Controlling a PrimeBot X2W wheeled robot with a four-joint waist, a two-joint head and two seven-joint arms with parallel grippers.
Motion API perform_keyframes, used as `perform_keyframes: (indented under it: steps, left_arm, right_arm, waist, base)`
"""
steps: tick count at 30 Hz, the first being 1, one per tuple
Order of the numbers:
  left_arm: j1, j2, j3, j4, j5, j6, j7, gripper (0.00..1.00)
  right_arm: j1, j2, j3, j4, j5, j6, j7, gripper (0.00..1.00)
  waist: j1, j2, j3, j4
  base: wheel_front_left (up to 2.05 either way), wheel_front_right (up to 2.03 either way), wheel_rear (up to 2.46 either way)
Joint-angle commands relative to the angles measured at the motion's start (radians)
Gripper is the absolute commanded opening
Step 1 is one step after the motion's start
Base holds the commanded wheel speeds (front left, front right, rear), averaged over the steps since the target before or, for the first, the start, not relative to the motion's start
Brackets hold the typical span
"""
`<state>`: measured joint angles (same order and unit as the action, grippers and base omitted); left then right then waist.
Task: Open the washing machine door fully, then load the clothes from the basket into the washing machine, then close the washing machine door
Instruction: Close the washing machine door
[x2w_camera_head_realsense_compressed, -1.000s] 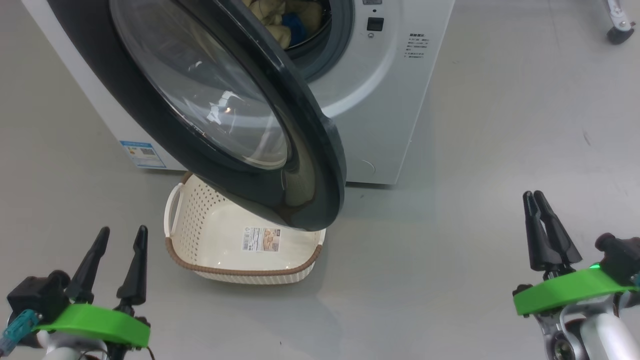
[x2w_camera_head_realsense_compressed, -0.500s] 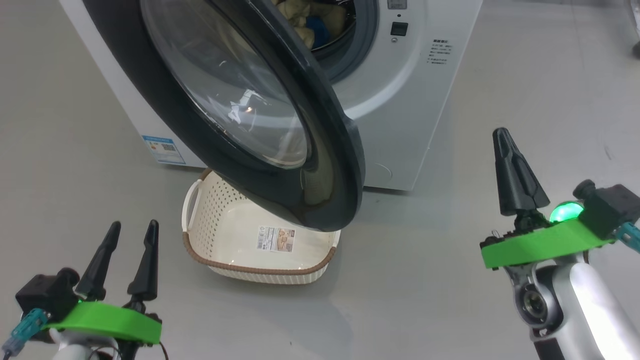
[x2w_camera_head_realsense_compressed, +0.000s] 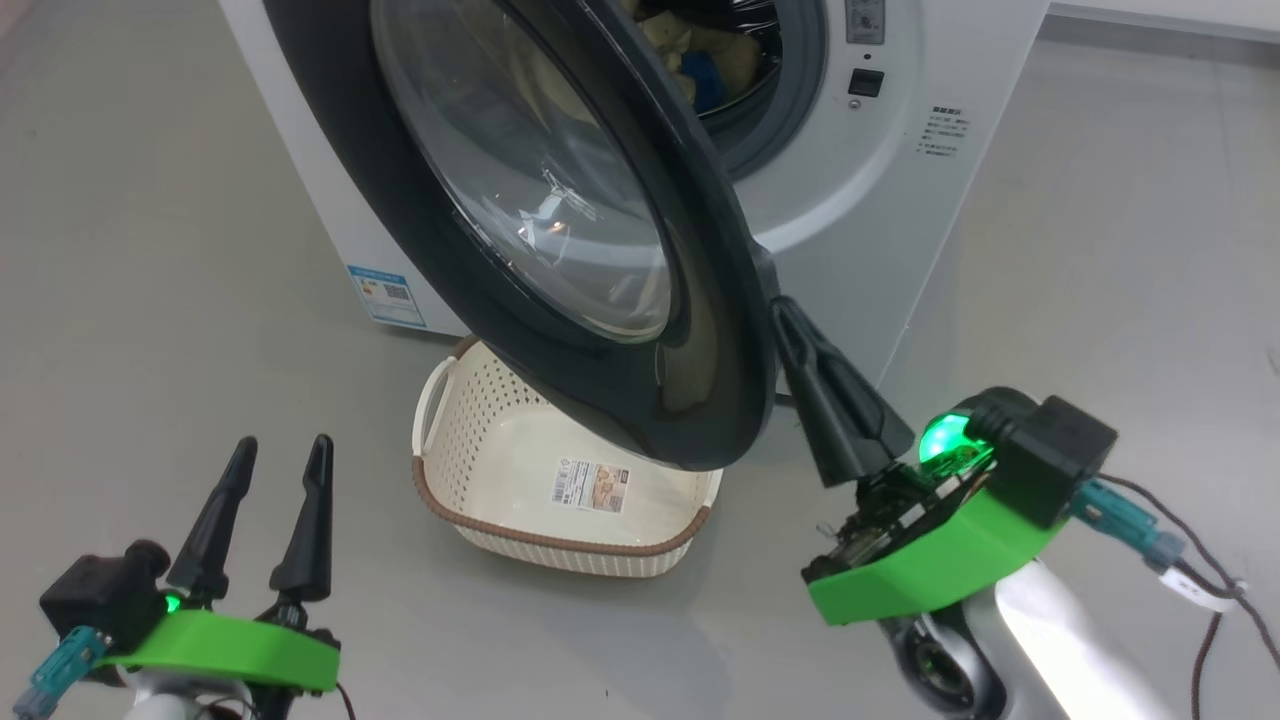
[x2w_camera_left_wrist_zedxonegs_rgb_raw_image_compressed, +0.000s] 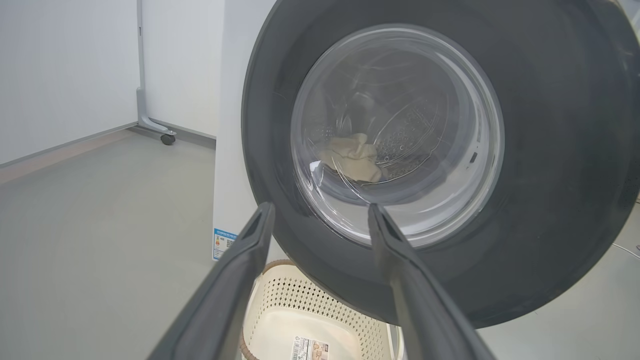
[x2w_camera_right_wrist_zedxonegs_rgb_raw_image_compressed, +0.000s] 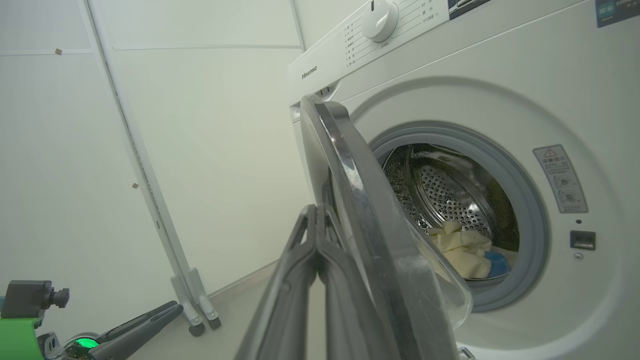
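Note:
The washing machine (x2w_camera_head_realsense_compressed: 880, 200) stands at the top with the washing machine door (x2w_camera_head_realsense_compressed: 690, 400) swung out toward me, black rim and glass bowl (x2w_camera_left_wrist_zedxonegs_rgb_raw_image_compressed: 400, 135) facing my left side. The clothes (x2w_camera_head_realsense_compressed: 705, 70) lie in the steel drum (x2w_camera_right_wrist_zedxonegs_rgb_raw_image_compressed: 450, 195), cream with a blue patch (x2w_camera_right_wrist_zedxonegs_rgb_raw_image_compressed: 465, 252). Under the door sits the basket (x2w_camera_head_realsense_compressed: 470, 440), holding only its floor label. My right gripper (x2w_camera_head_realsense_compressed: 785, 308) is shut on nothing, its tips at the door's free edge on the outer-face side (x2w_camera_right_wrist_zedxonegs_rgb_raw_image_compressed: 316, 212). My left gripper (x2w_camera_head_realsense_compressed: 283, 448) stands open at the lower left, short of the door (x2w_camera_left_wrist_zedxonegs_rgb_raw_image_compressed: 320, 210).
A wheeled stand leg (x2w_camera_left_wrist_zedxonegs_rgb_raw_image_compressed: 167, 137) stands against the wall to the left of the machine (x2w_camera_right_wrist_zedxonegs_rgb_raw_image_compressed: 200, 320). Cables (x2w_camera_head_realsense_compressed: 1200, 590) trail from my right wrist. Bare grey floor (x2w_camera_head_realsense_compressed: 1100, 300) spreads to the right of the machine and in front of the basket.
My right gripper has closed fully and swung up and left from the open floor to the door's edge. The head camera has shifted too. My left gripper keeps its place, still open.

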<state>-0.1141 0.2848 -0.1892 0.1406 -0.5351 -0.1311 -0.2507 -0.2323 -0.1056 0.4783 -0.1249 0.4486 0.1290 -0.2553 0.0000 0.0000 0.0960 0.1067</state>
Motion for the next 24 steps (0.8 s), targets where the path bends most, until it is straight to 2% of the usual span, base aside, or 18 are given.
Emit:
perform_keyframes:
  steps: [1,12,24]
  left_arm:
    - [-0.027,0.014,0.045,-0.034,0.014,0.000,-0.011,1.00]
    - [-0.026,-0.005,0.040,-0.014,0.004,0.000,-0.011,1.00]
    - [-0.047,-0.019,0.034,-0.005,-0.003,0.000,-0.011,1.00]
  right_arm:
    - [-0.033,0.012,0.030,-0.020,0.003,0.002,-0.006,0.00]
    - [-0.036,0.021,0.154,0.178,0.034,0.002,-0.006,0.00]
    - [-0.085,0.024,0.129,0.306,0.045,0.002,-0.006,0.00]
  waist:
    - [0.0000,0.0000,0.000,0.006]
    - [0.0000,0.0000,0.014,0.043]
    - [0.0000,0.0000,0.047,0.073]
  base:
    - [0.00,0.00,0.00]
    - [0.00,0.00,0.00]
    - [0.00,0.00,0.00]
